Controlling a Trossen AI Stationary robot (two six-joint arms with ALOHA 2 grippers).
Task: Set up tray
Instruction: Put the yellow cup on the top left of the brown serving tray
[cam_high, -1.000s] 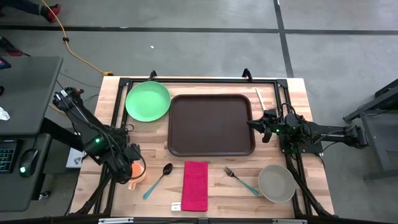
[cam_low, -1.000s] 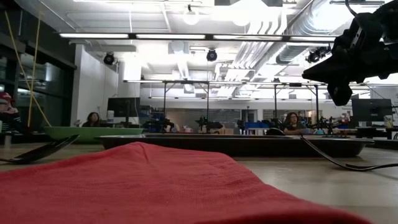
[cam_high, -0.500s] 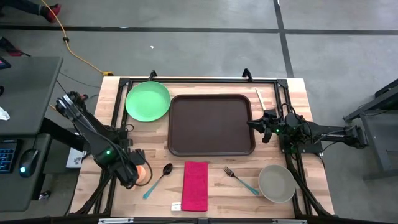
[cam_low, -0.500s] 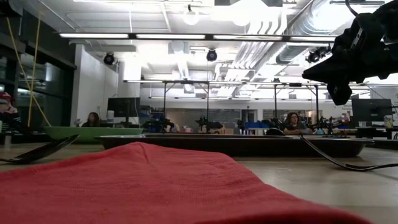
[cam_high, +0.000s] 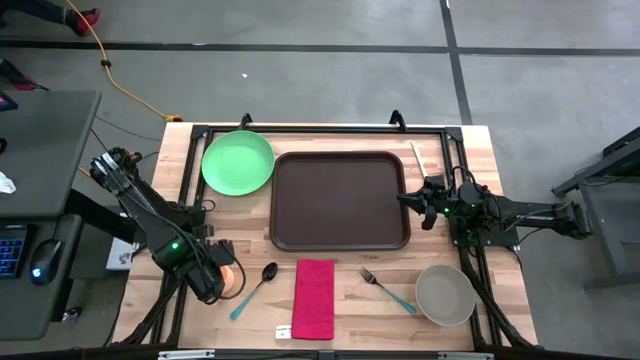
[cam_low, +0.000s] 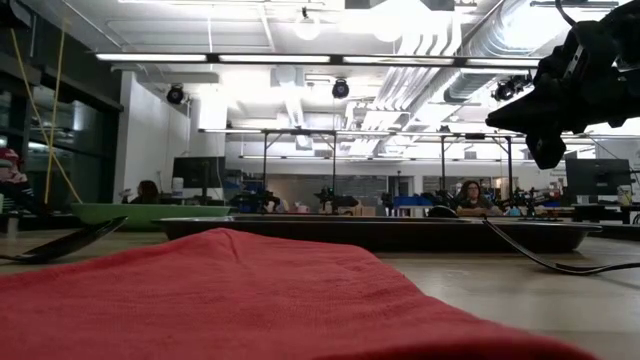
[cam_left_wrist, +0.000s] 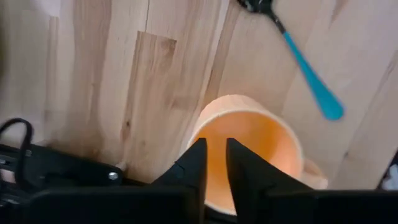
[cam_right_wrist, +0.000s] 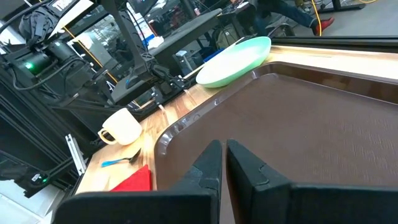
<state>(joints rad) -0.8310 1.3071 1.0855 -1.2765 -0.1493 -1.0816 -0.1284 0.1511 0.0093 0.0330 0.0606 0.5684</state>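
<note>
Overhead-only: grey bowl (cam_high: 445, 294) beside tray (cam_high: 340, 198)

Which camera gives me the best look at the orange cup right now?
The left wrist view: the orange cup sits in its lower middle, open mouth and handle visible. The high view shows only its edge under the left end effector. The right wrist view shows it small and far off. The low view misses it.
</note>
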